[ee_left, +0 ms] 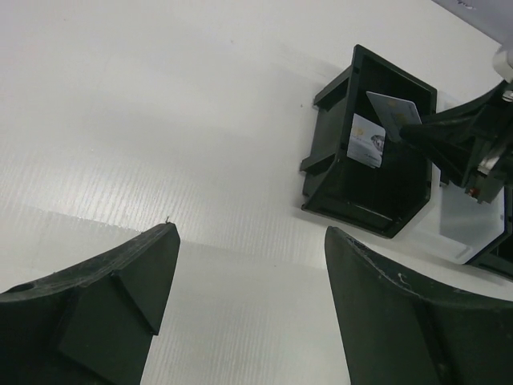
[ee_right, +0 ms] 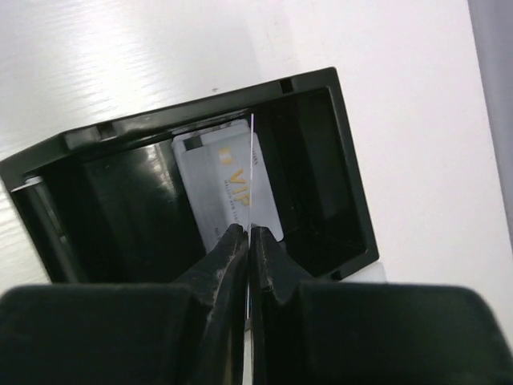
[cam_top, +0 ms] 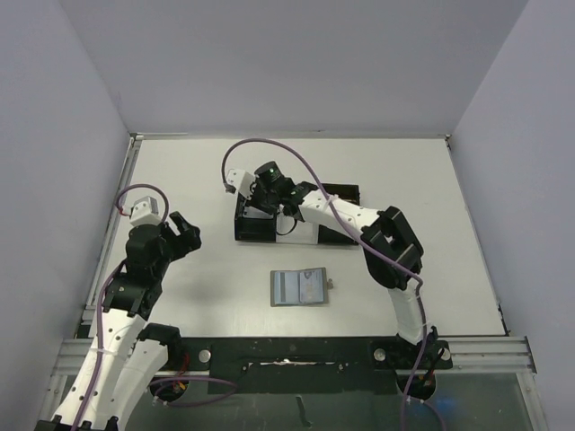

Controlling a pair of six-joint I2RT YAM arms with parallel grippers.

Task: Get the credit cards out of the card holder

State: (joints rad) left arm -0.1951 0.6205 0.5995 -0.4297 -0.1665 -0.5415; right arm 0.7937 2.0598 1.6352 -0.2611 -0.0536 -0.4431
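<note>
The card holder lies open and flat on the table in front of the arm bases, its snap tab pointing right. My right gripper is shut on a thin credit card, seen edge-on in the right wrist view, and holds it over the left compartment of the black tray. On that compartment's floor lies a white card with gold VIP lettering. My left gripper hangs open over bare table, left of the tray, with nothing between its fingers.
The black tray stands at the middle back of the table, with the right arm stretched across it from the right. Grey walls enclose the table on the left, right and far sides.
</note>
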